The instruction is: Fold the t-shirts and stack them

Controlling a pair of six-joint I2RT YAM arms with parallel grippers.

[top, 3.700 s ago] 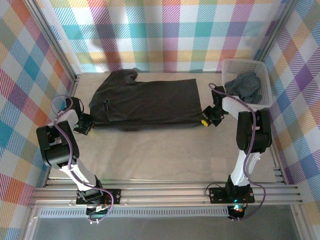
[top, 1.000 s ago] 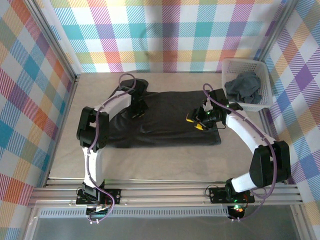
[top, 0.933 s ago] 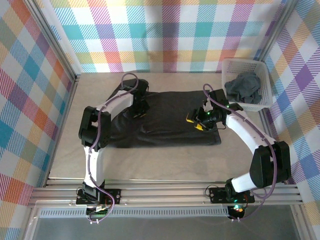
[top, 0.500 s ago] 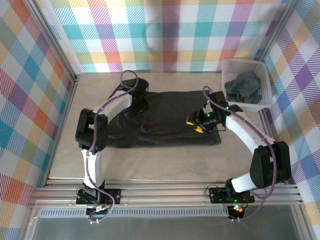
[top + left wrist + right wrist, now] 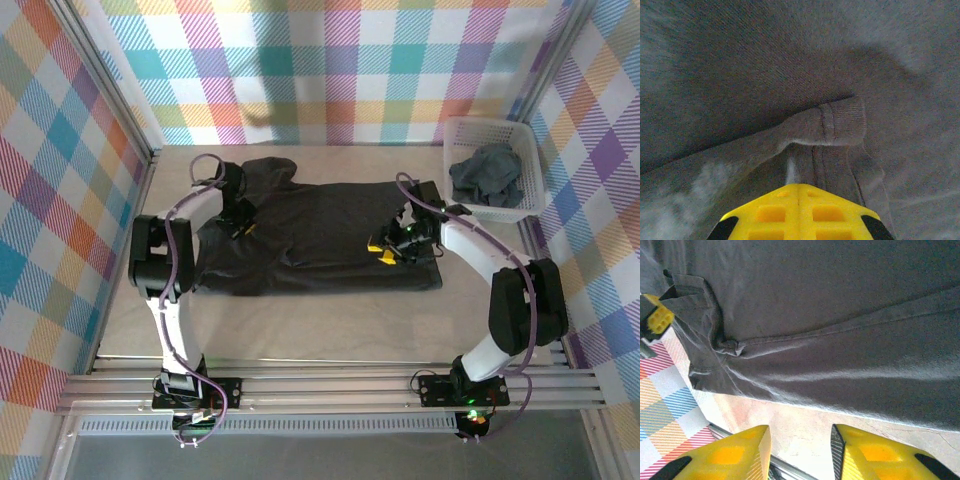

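A dark grey t-shirt (image 5: 320, 235) lies spread across the middle of the table. My left gripper (image 5: 240, 222) sits on its left part, yellow fingers pressed together. In the left wrist view this gripper (image 5: 799, 186) is shut, and a seamed strip of the t-shirt (image 5: 835, 160) runs from a folded sleeve hem into its tips. My right gripper (image 5: 383, 250) hovers over the shirt's right half. In the right wrist view it (image 5: 800, 432) stands open with nothing between the fingers, with bare table in sight past the t-shirt's (image 5: 830, 315) edge. A second grey t-shirt (image 5: 488, 175) is crumpled in the basket.
The white lattice basket (image 5: 525, 150) stands at the back right corner. Checked walls close in the table (image 5: 320, 320) on three sides. Bare tabletop runs along the near side, in front of the shirt. The left gripper (image 5: 659, 320) appears at the left edge of the right wrist view.
My left arm has just swung left from the shirt's upper middle to its left part. My right gripper has shifted slightly and its jaws have narrowed.
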